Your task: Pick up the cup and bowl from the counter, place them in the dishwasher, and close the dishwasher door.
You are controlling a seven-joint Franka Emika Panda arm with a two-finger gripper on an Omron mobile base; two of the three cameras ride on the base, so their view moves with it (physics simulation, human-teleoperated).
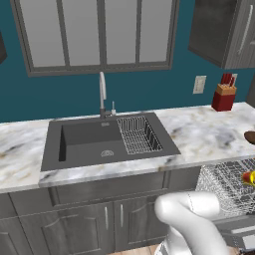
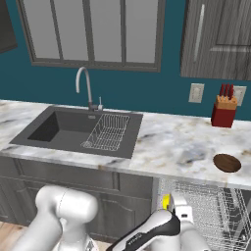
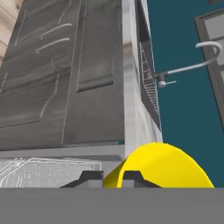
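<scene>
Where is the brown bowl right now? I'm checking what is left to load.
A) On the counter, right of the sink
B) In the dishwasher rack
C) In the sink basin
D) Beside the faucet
A: the bowl lies on the marble counter well to the right of the sink, in front of the knife block, above the open dishwasher's wire rack.

A red knife block point(image 1: 224, 94) with dark handles is parked by the teal wall, just beside a white wall outlet point(image 1: 199, 84). A curved silver faucet point(image 2: 84, 86) is mounted behind the basin, and a small wire sink basket point(image 2: 107, 131) is sat inside it. Grey-framed window panels point(image 1: 97, 32) are seen above, grey cabinets point(image 1: 64, 221) below.
</scene>
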